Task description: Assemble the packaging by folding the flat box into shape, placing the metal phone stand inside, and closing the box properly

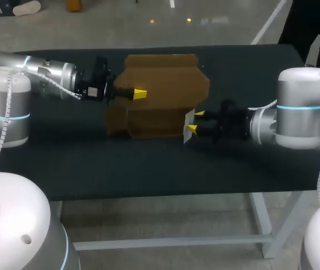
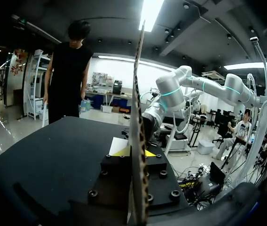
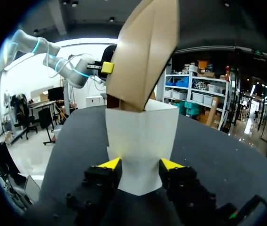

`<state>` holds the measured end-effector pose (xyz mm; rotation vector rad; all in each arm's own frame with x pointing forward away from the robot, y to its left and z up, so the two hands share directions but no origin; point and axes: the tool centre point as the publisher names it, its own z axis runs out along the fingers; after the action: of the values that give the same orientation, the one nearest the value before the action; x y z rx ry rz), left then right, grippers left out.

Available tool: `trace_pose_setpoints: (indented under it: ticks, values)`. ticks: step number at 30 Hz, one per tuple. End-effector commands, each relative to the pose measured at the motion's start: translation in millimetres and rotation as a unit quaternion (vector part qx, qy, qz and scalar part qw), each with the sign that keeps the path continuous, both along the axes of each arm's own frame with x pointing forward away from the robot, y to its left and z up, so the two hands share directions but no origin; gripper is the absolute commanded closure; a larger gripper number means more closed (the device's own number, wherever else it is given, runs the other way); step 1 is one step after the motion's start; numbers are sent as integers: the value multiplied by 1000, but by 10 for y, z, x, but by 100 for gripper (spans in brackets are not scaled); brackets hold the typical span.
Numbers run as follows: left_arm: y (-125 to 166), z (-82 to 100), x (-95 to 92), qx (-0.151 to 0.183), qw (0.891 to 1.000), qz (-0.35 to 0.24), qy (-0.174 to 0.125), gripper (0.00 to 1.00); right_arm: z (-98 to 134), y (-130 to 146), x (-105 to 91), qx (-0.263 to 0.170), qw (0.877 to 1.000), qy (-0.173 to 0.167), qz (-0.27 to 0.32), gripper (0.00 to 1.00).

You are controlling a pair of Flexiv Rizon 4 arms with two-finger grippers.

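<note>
From the left side of the desk [image 1: 250, 163], the left end effector [image 1: 137, 94] is clamped on a panel of the brown box [image 1: 160, 84]. The box sits mid-desk, part opened and not yet squared. On its right side, the right end effector [image 1: 195, 122] has its fingers part open on either side of the white panel [image 3: 143, 136] and seems to press it from both sides. I judge the folding step to be in hand. The next move calls for both arms to work against each other, swinging the walls upright without tearing or losing a flap. The left wrist view shows the cardboard edge-on, thin and upright between the yellow tips, which the head view cannot. The right wrist view shows the brown flap rising above the white panel. No view shows the phone stand.
</note>
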<state>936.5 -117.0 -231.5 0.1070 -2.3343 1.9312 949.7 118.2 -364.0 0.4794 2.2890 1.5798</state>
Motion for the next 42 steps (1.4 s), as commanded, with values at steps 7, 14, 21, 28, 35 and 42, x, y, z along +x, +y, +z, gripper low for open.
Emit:
trace_pose_setpoints:
  ticks: [7,14,21,28,35,42]
  values:
    - [-5,-33,-4,1,1000,-1,0,100,-26,79,26,-11,999,-14,-46,46]
    - [-5,-33,-4,1,1000,-1,0,100,-22,84,32,-8,996,-25,-88,48]
    - [-5,-33,-4,1,1000,-1,0,100,-22,68,19,-10,991,-32,-131,50]
    - [-5,-33,-4,1,1000,-1,0,100,-24,74,28,-10,986,-35,-165,50]
    - [-5,-33,-4,1,1000,-1,0,100,-37,80,52,-6,977,-36,-209,50]
    - [-5,-33,-4,1,1000,-1,0,100,-32,70,78,0,971,-38,-238,51]
